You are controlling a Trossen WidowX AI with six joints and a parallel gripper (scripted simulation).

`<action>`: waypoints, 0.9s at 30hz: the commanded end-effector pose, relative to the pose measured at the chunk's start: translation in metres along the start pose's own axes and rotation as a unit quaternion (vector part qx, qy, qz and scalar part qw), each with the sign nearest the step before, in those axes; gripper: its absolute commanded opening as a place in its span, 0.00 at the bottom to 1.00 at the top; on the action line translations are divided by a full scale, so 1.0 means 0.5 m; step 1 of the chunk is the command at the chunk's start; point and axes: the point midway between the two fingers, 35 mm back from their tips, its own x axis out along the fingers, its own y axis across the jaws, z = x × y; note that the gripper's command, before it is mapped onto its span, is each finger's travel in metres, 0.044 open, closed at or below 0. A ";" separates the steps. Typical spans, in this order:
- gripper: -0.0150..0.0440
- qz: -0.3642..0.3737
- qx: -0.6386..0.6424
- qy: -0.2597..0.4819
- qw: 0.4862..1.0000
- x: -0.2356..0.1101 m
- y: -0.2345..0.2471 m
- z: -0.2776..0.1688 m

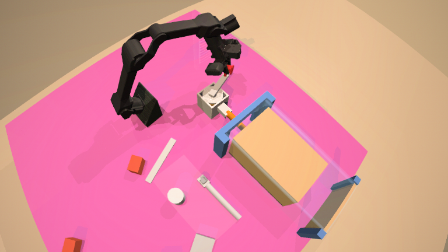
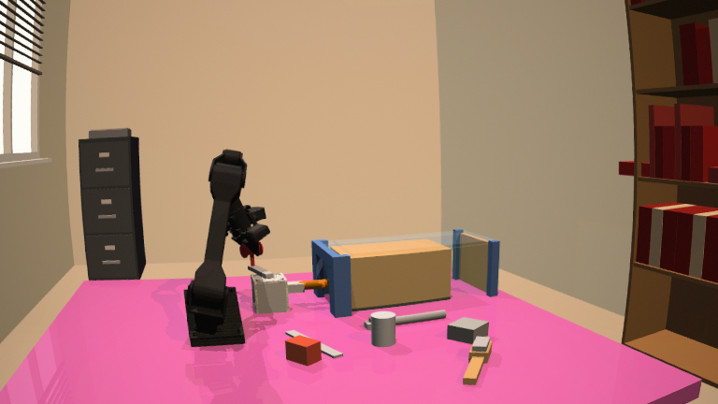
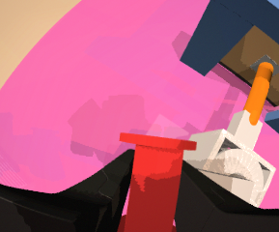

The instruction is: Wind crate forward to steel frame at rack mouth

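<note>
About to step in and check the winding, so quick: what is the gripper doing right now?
Gripper: closed on the red cylindrical knob of the grey winch handle.

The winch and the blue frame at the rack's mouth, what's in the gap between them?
An orange strap runs from the winch through the blue frame to the crate; the wrist view shows it best.
</note>
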 end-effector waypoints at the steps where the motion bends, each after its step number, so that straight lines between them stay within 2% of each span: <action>1: 0.25 0.003 -0.010 0.012 1.000 -0.012 0.004 -0.035; 27: 0.25 0.003 -0.011 0.014 1.000 -0.046 -0.016 -0.105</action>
